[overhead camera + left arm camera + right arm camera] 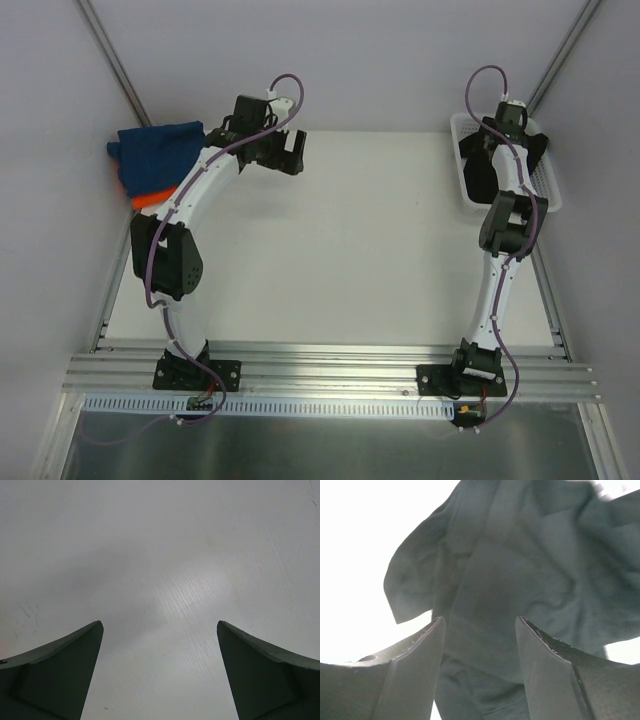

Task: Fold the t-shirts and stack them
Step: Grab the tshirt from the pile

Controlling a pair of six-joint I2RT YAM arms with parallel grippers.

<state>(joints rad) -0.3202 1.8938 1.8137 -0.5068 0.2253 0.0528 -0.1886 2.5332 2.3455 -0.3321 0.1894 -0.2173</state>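
Note:
A dark black t-shirt [520, 570] lies crumpled in the white mesh basket [459, 135] at the back right. My right gripper [480, 622] hangs just over it, jaws apart, with the cloth showing below and between the fingers but not pinched. In the overhead view this gripper [508, 135] sits above the basket. A folded blue t-shirt [158, 150] rests on an orange t-shirt [147, 199] at the back left corner. My left gripper [291, 152] is to the right of that pile. It stands wide open over the bare white table [165, 555] and holds nothing [160, 625].
Grey walls close the table at the back and on both sides. An aluminium rail [330, 375] runs along the near edge by the arm bases. The left arm's elbow [165, 258] sticks out near the left edge.

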